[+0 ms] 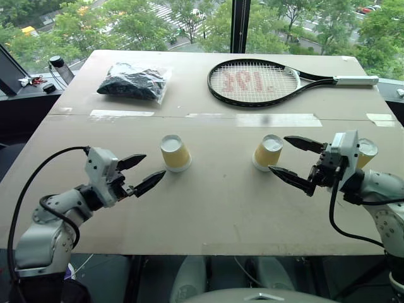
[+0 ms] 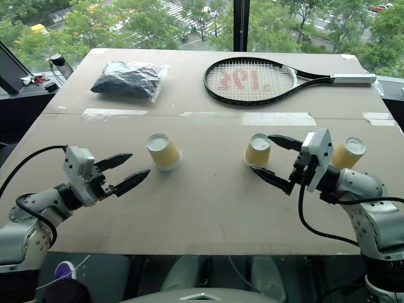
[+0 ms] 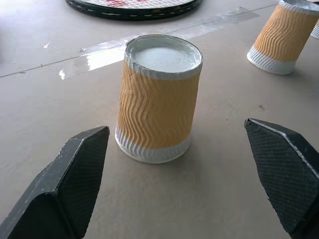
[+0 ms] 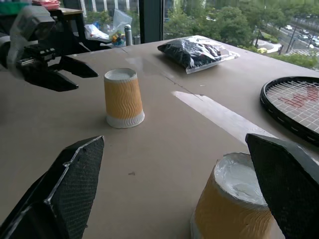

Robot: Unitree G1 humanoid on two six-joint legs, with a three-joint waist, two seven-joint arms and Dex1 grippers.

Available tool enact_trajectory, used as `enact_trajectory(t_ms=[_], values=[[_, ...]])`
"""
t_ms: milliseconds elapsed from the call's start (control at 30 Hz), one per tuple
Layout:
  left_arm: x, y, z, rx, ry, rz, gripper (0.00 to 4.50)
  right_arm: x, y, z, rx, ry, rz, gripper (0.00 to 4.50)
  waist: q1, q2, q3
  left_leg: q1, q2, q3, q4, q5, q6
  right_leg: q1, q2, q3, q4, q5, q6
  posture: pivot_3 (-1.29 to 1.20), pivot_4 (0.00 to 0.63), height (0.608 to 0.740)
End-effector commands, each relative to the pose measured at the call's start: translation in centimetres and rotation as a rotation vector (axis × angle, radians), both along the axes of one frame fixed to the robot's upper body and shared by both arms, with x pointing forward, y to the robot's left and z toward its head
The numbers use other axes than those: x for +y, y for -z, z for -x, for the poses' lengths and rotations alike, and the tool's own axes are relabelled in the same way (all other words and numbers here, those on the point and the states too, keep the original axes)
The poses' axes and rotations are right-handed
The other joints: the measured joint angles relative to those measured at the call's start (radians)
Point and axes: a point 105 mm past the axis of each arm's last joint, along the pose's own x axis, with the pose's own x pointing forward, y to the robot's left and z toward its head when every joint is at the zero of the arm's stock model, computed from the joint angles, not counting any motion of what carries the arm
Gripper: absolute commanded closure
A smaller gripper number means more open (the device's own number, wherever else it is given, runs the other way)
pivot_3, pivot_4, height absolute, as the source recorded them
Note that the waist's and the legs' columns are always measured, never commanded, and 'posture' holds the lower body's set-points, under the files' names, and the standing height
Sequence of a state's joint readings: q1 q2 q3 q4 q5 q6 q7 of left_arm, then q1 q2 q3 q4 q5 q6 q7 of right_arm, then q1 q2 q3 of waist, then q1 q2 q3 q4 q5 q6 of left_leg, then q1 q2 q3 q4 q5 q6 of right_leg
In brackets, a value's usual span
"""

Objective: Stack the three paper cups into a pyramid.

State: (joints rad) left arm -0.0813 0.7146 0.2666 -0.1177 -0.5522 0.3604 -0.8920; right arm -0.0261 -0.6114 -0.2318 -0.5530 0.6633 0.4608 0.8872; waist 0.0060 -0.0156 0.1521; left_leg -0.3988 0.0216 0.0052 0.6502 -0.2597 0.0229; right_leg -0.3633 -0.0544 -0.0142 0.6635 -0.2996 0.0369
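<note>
Lit by soft daylight from the far windows; glare on the tape strip; faint shadows, mostly soft

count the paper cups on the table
3, all upside down: one by the left gripper, one between the right gripper's open fingers, one behind the right arm.

Upper-floor test room: taped cardboard-covered counter against windows overlooking treetops and a street.
</note>
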Motion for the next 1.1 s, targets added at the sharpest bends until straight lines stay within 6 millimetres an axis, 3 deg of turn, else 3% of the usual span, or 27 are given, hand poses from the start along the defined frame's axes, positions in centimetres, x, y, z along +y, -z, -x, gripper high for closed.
enact_trajectory(t_ms=[33,200,533,633,700,733,967,1100], values=[[-0.5,-0.2,-2.0,-0.011,0.021,-0.022,0.0,0.6,-1.7,2.2,-0.084,-0.042,-0.006,0.02,0.004,0.0,0.0,0.0,0.0,0.0,0.0,0.0,0.0,0.0,0.003,0.0,0.0,0.0,0.0,0.0,0.15,0.74],[-2.3,-0.5,-4.1,-0.036,0.083,-0.034,0.0,0.6,-1.2,3.6,-0.061,-0.019,-0.008,0.02,0.002,-0.001,0.0,0.0,0.0,0.003,0.001,0.0,0.0,0.0,0.004,0.003,0.0,0.0,0.0,0.0,0.15,0.74],[-4.6,-0.6,-5.5,-0.05,0.181,-0.059,0.0,0.3,-1.1,5.6,-0.053,0.018,-0.008,0.02,0.005,-0.001,0.0,0.0,0.0,0.003,0.002,0.0,0.0,0.0,0.005,0.003,0.0,0.0,0.001,0.0,0.15,0.74],[-5.0,-0.6,-5.5,-0.046,0.202,-0.056,0.84,0.2,-1.1,5.8,-0.052,0.037,-0.01,0.0,0.005,-0.001,0.0,0.0,0.0,0.003,0.002,0.0,0.0,0.0,0.005,0.003,0.0,0.0,0.001,0.0,0.15,0.74],[-5.1,-0.8,-5.6,-0.047,0.208,-0.052,1.72,0.2,-1.1,5.9,-0.051,0.049,-0.012,0.0,0.006,-0.001,0.0,0.0,0.0,0.003,0.003,0.0,0.0,0.0,0.005,0.003,0.0,0.0,0.001,0.0,0.15,0.74],[-5.4,-1.2,-5.6,-0.05,0.228,-0.046,1.9,0.1,-1.0,5.9,-0.051,0.058,-0.01,0.0,0.006,-0.002,0.0,0.0,0.0,0.003,0.003,0.0,0.0,0.0,0.005,0.003,0.0,0.0,0.001,0.0,0.15,0.74],[-8.1,-3.6,-6.1,-0.061,0.35,-0.024,1.9,-0.1,-0.6,6.1,-0.051,0.1,-0.005,0.0,0.009,-0.002,0.001,0.0,0.0,0.003,0.003,0.0,0.0,0.0,0.005,0.002,0.0,0.0,0.001,0.0,0.15,0.74],[-11.6,-4.7,-6.7,-0.057,0.461,0.008,1.9,-0.2,-0.5,6.2,-0.058,0.127,-0.003,0.0,0.009,-0.002,0.001,0.0,0.0,0.003,0.004,0.0,0.0,0.001,0.006,0.002,0.0,0.0,0.001,0.0,0.15,0.74]])
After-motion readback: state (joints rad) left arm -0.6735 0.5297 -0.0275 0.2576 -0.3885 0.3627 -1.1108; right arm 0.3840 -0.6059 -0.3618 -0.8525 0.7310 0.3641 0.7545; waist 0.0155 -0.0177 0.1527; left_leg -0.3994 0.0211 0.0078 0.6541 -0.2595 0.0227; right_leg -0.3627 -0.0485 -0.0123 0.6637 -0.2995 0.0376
